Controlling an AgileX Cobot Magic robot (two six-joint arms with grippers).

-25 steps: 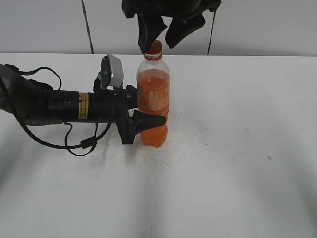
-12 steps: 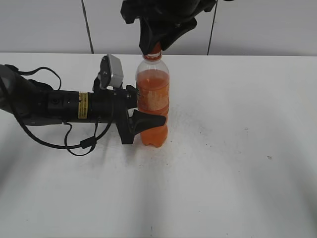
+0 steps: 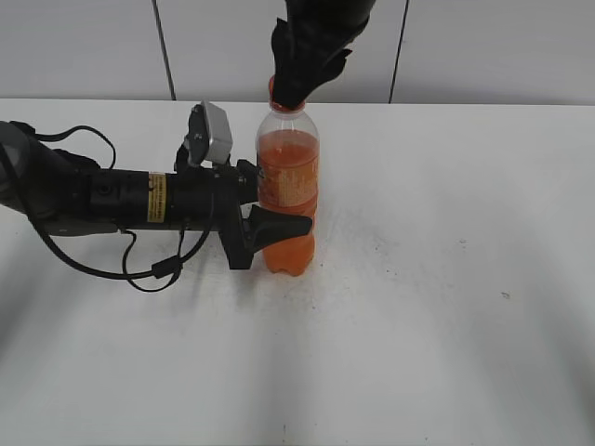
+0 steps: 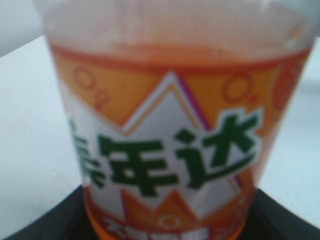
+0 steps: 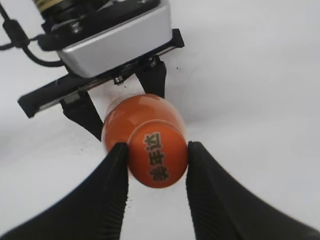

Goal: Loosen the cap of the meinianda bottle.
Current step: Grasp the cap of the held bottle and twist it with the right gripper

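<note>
The meinianda bottle [image 3: 288,186] stands upright on the white table, with orange drink and an orange-and-green label. Its label fills the left wrist view [image 4: 165,145]. My left gripper [image 3: 294,221] lies level with the table and is shut on the bottle's lower body; its dark fingers show at the bottom corners of the left wrist view [image 4: 165,227]. My right gripper [image 3: 296,82] comes down from above and is shut on the orange cap [image 5: 157,152], with one black finger touching each side [image 5: 157,162]. In the exterior view the cap is almost wholly hidden by the fingers.
The white table [image 3: 446,279] runs out to the right and front of the bottle. The left arm and its cables [image 3: 112,200] lie along the table on the left. A grey wall [image 3: 483,46] stands behind.
My right gripper has stayed at the bottle top, turned, and closed its fingers on the cap. The left gripper and the bottle have not moved.
</note>
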